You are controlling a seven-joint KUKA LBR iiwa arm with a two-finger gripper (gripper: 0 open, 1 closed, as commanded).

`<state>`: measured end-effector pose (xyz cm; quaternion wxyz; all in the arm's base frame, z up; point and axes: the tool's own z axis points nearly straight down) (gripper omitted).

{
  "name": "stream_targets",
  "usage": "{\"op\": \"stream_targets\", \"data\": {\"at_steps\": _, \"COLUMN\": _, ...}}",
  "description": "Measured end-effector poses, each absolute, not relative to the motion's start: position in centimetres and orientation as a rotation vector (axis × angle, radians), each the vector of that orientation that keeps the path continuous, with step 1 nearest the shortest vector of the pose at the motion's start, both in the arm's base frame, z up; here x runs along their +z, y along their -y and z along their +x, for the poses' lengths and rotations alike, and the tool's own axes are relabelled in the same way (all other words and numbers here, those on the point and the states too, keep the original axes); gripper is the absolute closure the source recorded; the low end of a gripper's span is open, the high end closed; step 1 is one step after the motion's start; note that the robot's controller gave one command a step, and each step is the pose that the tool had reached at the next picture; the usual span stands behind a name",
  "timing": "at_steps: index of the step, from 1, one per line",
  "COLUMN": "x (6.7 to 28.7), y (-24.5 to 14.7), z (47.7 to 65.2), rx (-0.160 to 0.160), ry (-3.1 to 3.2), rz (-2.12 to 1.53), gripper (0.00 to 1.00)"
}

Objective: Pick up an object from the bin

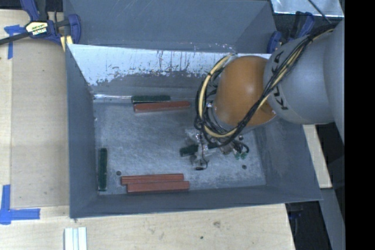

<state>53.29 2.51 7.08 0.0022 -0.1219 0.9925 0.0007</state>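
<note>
Dull, scratched and speckled grey sheet metal of the rectangular bin; matt, smooth-looking reddish-brown flat bars; glossy smooth orange dome-shaped wrist cover.

The grey bin floor carries two front red-brown bars, left green bar, rear green bar beside rear red-brown bar.

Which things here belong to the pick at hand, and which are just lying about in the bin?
Job: gripper, low over the floor right of centre; grey bin.
Lying about: two red-brown bars at the front wall; red-brown bar and dark green bar at the back wall; dark green stick at the left wall.
</note>
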Motion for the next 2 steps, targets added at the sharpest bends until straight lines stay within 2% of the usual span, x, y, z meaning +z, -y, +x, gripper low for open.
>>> {"op": "stream_targets", "data": {"at_steps": 1, "x": 7.1, "y": -2.5, "z": 53.3, "rx": 0.002, "ry": -3.114, "rz": -0.383, "gripper": 1.00}}
{"op": "stream_targets", "data": {"at_steps": 2, "x": 21.8, "y": -2.5, "z": 54.3, "rx": -0.001, "ry": -3.104, "rz": -0.439, "gripper": 1.00}}
